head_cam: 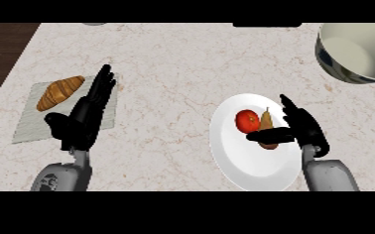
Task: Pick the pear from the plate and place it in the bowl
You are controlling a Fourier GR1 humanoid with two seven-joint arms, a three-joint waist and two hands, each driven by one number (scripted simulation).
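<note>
- Marbled pale counter (183,64) fills my view. Both grey forearms come in at its near edge, so I start there.
- My left hand (81,121) rests near the counter's left edge, fingers straight and up, holding nothing. It lies over the edge of a grey mat (29,124).
- My right hand (304,129) is over the white plate (253,166), toward the counter's near right. Its thumb curls across the lower half of the pear (267,120) and its fingers stand along the pear's right side, but the hand is still open, not yet pinching the pear.
- The pear stands upright on the plate, with a red tomato (247,121) just beside it on the left. I cannot tell whether they touch.
- To do this step well, I would seat the fingers on the pear's wide lower body, not its neck. Then I would lift straight up, so the tomato isn't nudged, before swinging away.
- The pear's base shows below the thumb, still on the plate. Its far side is out of sight.
- A croissant (61,92) lies on the mat, well apart from the job.
- The bowl (344,49) sits at the counter's far right corner, cut off by the view's right edge. Only part of its rim and inside shows, so I would release low and well inside it.
</note>
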